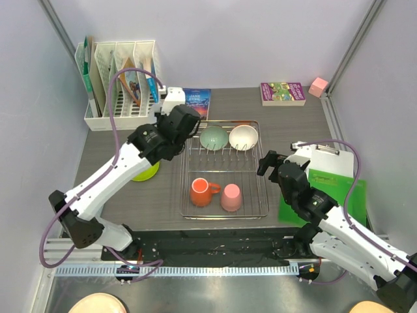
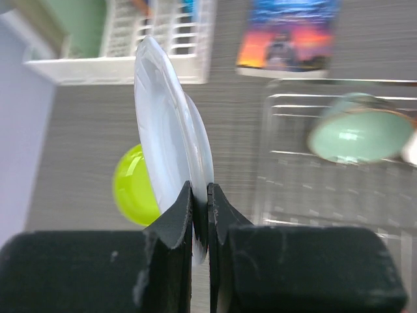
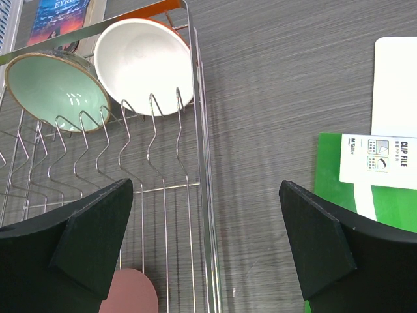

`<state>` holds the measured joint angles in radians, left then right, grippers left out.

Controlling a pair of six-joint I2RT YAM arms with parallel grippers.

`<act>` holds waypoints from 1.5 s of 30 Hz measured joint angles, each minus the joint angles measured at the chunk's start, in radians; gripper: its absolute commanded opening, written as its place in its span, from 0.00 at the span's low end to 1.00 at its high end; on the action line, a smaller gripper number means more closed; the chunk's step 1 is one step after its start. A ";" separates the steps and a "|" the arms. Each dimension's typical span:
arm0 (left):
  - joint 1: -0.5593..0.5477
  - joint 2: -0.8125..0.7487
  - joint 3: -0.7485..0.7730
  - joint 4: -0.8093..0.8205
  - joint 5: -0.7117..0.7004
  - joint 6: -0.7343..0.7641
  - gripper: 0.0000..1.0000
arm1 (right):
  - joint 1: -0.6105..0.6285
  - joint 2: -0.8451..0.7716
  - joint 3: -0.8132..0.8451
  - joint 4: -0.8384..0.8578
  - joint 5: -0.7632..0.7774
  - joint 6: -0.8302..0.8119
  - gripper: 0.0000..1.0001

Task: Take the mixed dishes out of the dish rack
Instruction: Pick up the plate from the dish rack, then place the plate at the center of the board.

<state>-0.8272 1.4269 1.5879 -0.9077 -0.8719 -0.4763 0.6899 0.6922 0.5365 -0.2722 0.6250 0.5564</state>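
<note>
Two left fingers pinch a seemingly white plate.

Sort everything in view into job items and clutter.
Job: dish rack, pale green bowl, cream-white bowl, orange mug, pink cup, lime-green plate, white plate in left gripper.
Clutter: file organizer, blue book, purple book, pink block, green folder, clipboard.

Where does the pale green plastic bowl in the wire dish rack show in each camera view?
Top external: pale green bowl in the silver wire dish rack's back row, left of the cream-white bowl.
Left wrist: the bowl at right, mid-height.
Right wrist: the bowl at upper left, against the tines.
Shared landmark: the dark blue book beyond the rack.
</note>
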 measured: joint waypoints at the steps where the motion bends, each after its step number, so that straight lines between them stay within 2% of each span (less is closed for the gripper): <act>1: 0.026 0.005 -0.002 -0.027 -0.021 -0.009 0.00 | 0.000 0.002 0.000 0.002 -0.002 0.001 1.00; 5: 0.106 0.048 -0.059 -0.083 -0.084 -0.040 0.00 | 0.000 0.004 0.000 0.003 -0.008 0.006 1.00; 10: 0.127 0.185 -0.158 -0.138 -0.119 -0.086 0.00 | 0.000 -0.001 -0.004 0.004 -0.011 0.008 1.00; 19: 0.200 0.373 -0.170 -0.150 -0.123 -0.170 0.00 | 0.000 -0.021 -0.015 0.002 -0.020 0.009 1.00; 28: 0.260 0.418 -0.253 -0.121 -0.072 -0.204 0.00 | 0.000 -0.026 -0.026 0.002 -0.021 0.015 1.00; 39: 0.293 0.535 -0.256 -0.079 -0.029 -0.193 0.01 | 0.000 -0.009 -0.026 0.002 -0.022 0.014 1.00; 41: 0.295 0.545 -0.256 -0.076 -0.017 -0.189 0.05 | 0.000 -0.011 -0.026 0.003 -0.022 0.014 1.00; 45: 0.306 0.547 -0.256 -0.068 -0.006 -0.179 0.21 | 0.000 -0.014 -0.026 0.003 -0.021 0.014 1.00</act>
<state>-0.5209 1.9739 1.3319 -0.9760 -0.8776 -0.6548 0.6899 0.6781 0.5102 -0.2695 0.6037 0.5705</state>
